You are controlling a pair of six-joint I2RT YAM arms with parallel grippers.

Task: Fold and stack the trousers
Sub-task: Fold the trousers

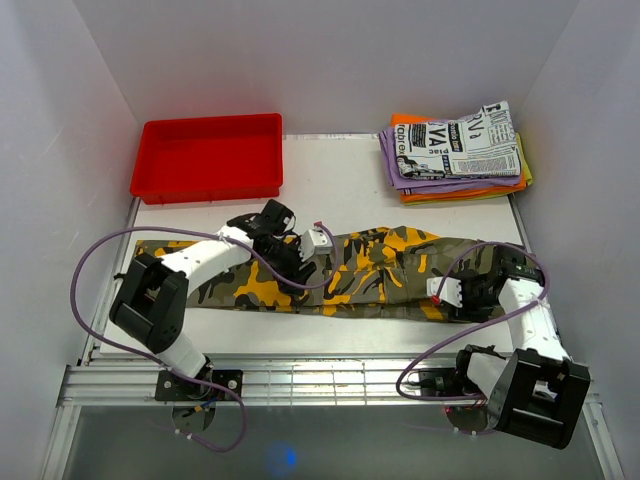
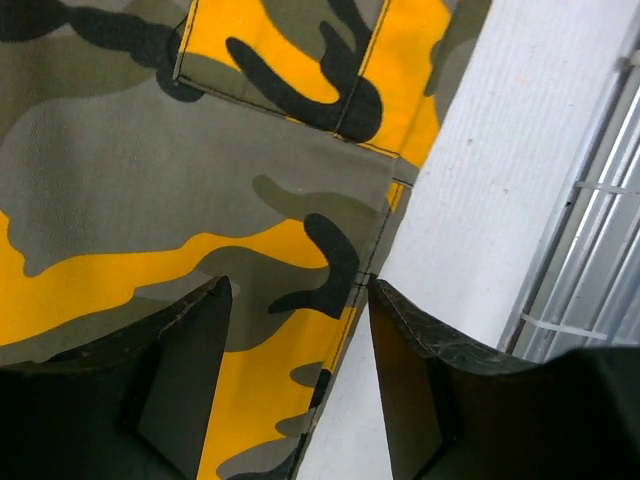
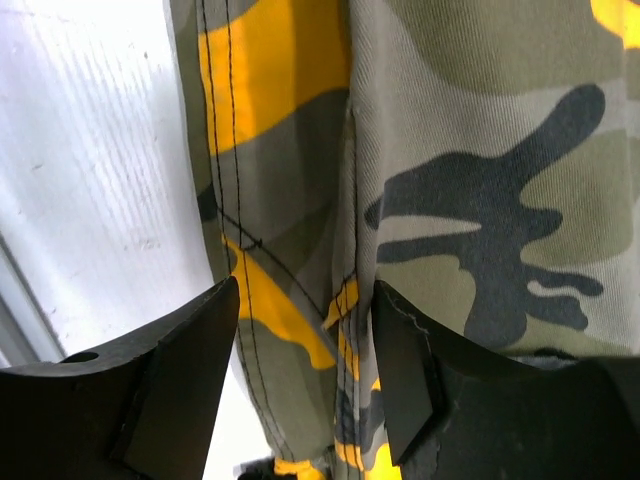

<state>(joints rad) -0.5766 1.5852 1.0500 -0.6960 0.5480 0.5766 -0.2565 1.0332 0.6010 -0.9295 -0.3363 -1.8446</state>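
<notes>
Observer: Trousers point(image 1: 350, 268) location?
Recorder: Spread lengthwise on table point(image 1: 330, 190), near its front edge.
Observer: Jaws?
Recorder: Left gripper point(image 2: 298, 300) jaws apart over cloth edge; right gripper point(image 3: 305, 300) jaws apart over stitched seam, opposite end.

The only writing is on the white newspaper-print cloth point(image 1: 462, 147). It lies on top of the pile of folded clothes point(image 1: 445, 187), to the right of the red tray point(image 1: 208, 157). It has some big black letters and rows of tiny ones (all too small and blurry to read for sure).
</notes>
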